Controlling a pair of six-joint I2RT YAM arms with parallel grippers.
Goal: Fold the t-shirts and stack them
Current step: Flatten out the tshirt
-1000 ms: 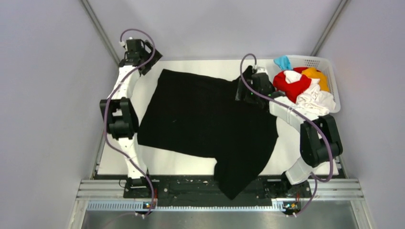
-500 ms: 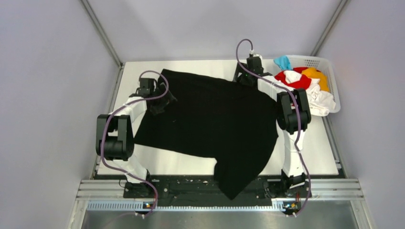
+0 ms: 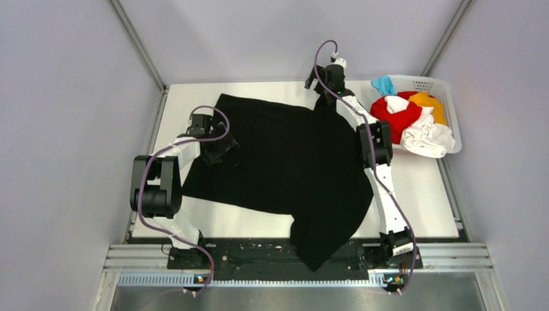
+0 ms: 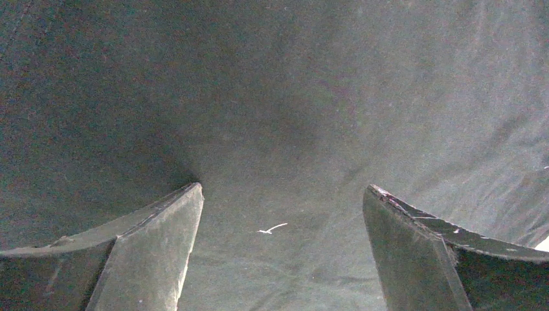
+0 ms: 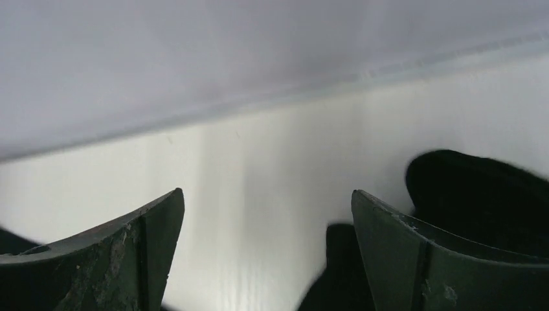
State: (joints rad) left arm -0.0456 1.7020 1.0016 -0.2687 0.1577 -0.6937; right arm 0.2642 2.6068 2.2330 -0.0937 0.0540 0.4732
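Observation:
A large black t-shirt (image 3: 285,159) lies spread on the white table (image 3: 421,194), one corner hanging over the near edge. My left gripper (image 3: 223,148) is open and low over the shirt's left side; its wrist view is filled with black cloth (image 4: 278,116) between the spread fingers (image 4: 155,253). My right gripper (image 3: 322,87) is open at the shirt's far right corner; its wrist view shows bare table and a bit of black cloth (image 5: 479,188) by the right finger (image 5: 414,259). Red (image 3: 396,113), white (image 3: 427,137), orange-yellow (image 3: 427,100) and light blue (image 3: 384,84) shirts lie in the basket.
The white lattice basket (image 3: 453,107) stands at the far right of the table. Grey walls close in the back and both sides. A metal rail (image 3: 291,256) runs along the near edge by the arm bases.
My right arm stretched out from beside the basket to the shirt's far right corner. My left arm swung down from the far left corner onto the shirt's left side.

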